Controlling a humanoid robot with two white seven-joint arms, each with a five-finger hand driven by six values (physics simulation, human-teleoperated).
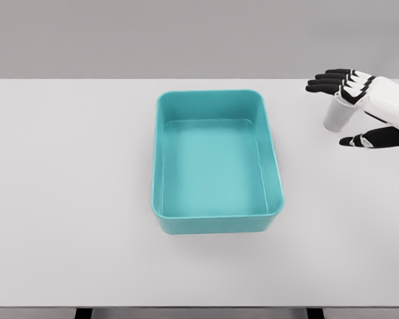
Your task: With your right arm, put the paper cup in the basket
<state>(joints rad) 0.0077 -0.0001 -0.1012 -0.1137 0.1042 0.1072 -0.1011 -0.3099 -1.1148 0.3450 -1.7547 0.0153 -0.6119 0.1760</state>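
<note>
A: Centrally, what is lying on the white table (66, 199)?

B: A teal rectangular basket (161, 159) with rounded corners is sitting near the middle of the tabletop, its long side running away from the camera. Its interior is showing nothing inside.

A: And where is the paper cup (336, 117) standing?

B: It is standing upright on the table, well apart from the basket, off to the basket's right and near the far right corner of the tabletop. Only its white side wall is showing; the rim is partly hidden by the hand above it.

A: How is the right hand (376, 109) lying relative to the cup?

B: The hand is entering from the right edge of the head view, with a white palm shell and black fingers (326, 81). The fingers are reaching leftward beyond the far side of the cup, while the thumb (360, 140) is pointing leftward on the near side. The cup is thus sitting between fingers and thumb, close against the palm.

A: Are the digits closing on the cup?

B: They are lying spread and apart, bracketing the cup without clamping it. Whether the palm is touching the cup wall cannot be told from this view
</note>
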